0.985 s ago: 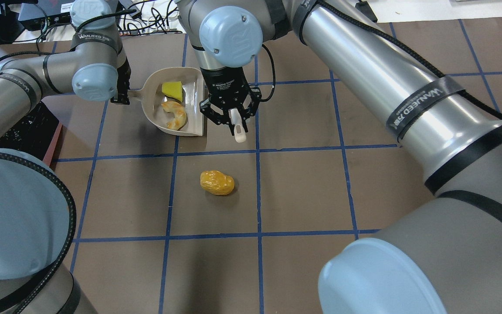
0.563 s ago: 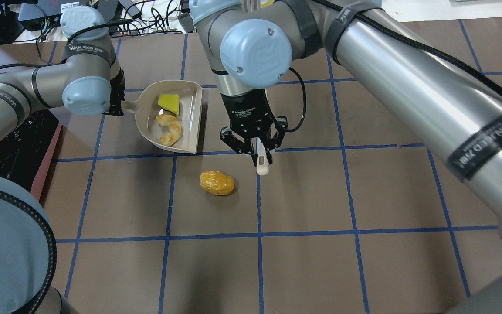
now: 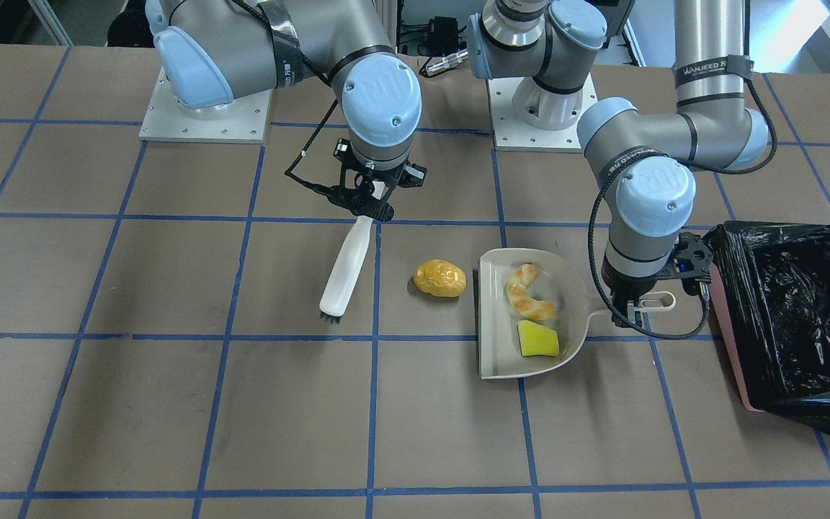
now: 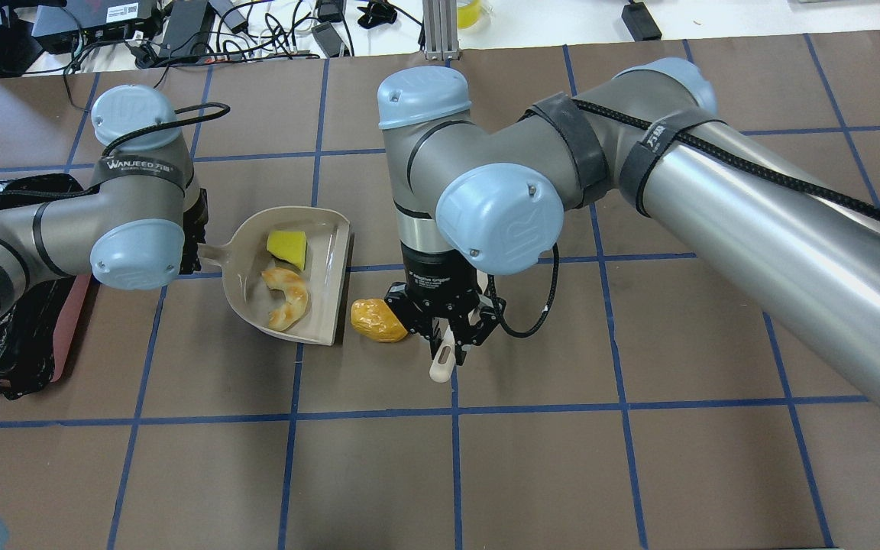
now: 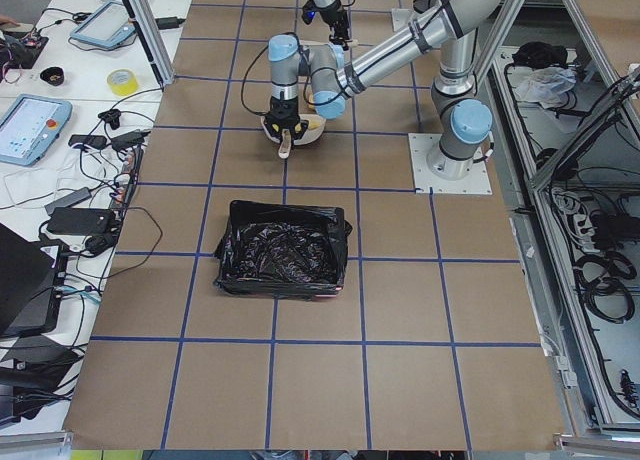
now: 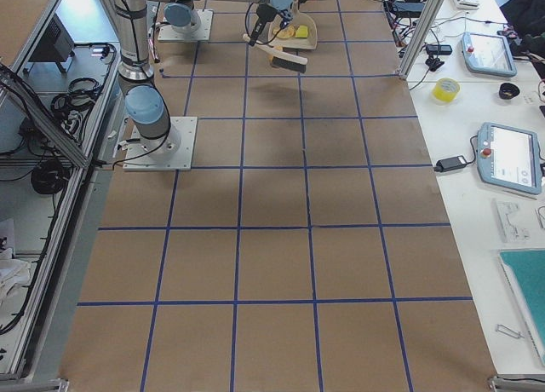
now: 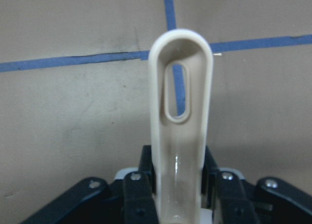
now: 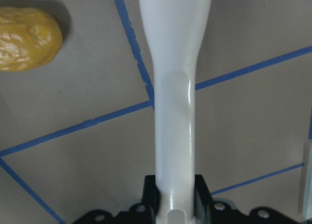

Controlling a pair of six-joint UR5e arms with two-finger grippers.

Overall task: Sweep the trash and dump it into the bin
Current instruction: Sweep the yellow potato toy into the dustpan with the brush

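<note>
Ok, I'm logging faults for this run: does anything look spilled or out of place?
Nothing stands out. The croissant and yellow wedge lie inside the dustpan, the bread roll sits on the table beside its open edge, not yet swept, and the bin stands upright.

The roll is golden-orange, croissant tan-striped, wedge yellow, dustpan beige, brush white, bin pink.

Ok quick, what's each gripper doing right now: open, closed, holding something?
Left gripper: shut on the dustpan handle.
Right gripper: shut on the brush handle.
</note>
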